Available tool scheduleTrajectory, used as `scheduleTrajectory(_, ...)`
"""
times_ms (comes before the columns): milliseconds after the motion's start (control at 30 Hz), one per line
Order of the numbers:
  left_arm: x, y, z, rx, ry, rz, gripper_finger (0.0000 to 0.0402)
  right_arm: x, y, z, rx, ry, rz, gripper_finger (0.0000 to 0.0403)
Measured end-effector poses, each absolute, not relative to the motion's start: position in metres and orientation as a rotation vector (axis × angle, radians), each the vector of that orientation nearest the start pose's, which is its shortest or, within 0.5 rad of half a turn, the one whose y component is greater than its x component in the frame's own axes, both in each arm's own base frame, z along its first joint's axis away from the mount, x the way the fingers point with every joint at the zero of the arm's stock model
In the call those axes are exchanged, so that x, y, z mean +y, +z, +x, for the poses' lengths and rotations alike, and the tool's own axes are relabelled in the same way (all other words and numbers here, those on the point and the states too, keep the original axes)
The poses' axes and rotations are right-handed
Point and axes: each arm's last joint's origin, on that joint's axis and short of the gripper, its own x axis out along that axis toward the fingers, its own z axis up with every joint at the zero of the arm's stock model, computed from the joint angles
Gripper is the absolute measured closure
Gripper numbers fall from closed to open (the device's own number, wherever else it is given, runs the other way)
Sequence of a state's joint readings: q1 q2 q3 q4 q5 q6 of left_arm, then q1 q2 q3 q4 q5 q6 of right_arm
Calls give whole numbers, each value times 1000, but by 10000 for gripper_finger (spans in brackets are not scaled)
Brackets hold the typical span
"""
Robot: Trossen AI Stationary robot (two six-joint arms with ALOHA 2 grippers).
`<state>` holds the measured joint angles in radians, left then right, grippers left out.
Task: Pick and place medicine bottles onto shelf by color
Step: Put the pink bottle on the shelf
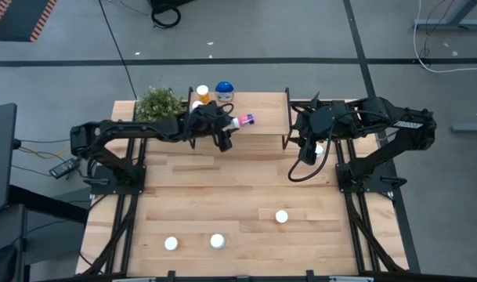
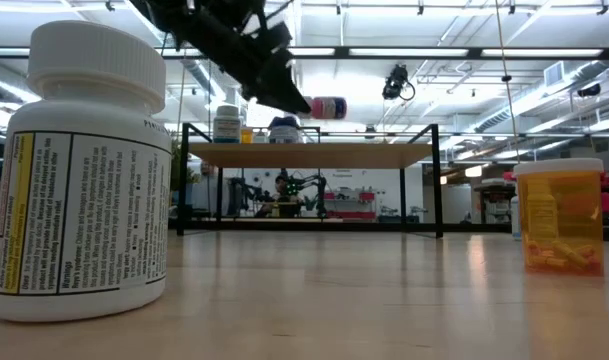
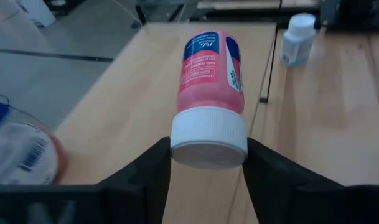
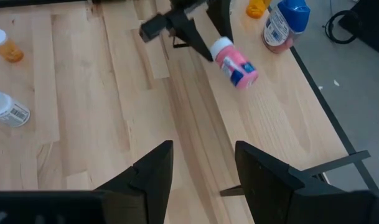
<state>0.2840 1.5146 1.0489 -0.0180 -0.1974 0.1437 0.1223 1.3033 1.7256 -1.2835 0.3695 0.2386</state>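
Note:
A pink medicine bottle (image 3: 209,68) with a white cap hangs lying level just above the shelf (image 2: 314,155), a light-wood board on black legs at the table's far edge. My left gripper (image 3: 209,155) is shut on it, reaching in from the left (image 1: 232,124). An orange bottle (image 1: 202,94) and a blue-lidded bottle (image 1: 224,91) stand on the shelf's far left part. My right gripper (image 4: 198,168) hovers open and holds nothing, above the table to the right of the shelf (image 1: 307,153). My left gripper pinches the pink bottle's white cap (image 3: 209,134) between its two fingers (image 3: 153,163), one on each side. The fingers come from the table's left, slanting slightly down. The bottle sticks out beyond them toward the right, roughly level (image 2: 327,106) and clear of the shelf board.
A green plant (image 1: 160,102) stands left of the shelf. A bluish-white bottle (image 3: 298,38) stands on the table right of the shelf, under my right arm. Three white-capped bottles (image 1: 281,216), (image 1: 217,241), (image 1: 171,244) stand near the front edge; the table's middle is bare wood.

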Motion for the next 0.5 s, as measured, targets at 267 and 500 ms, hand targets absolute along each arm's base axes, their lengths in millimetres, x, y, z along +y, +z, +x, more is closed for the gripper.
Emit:
scheduleTrajectory(267, 88, 289, 298, 681, 447, 257, 214, 15, 441, 211, 803, -328, 10, 221)
scheduleTrajectory(500, 85, 332, 289, 874, 468, 326, 222, 15, 442, 211, 802, -322, -3, 221)
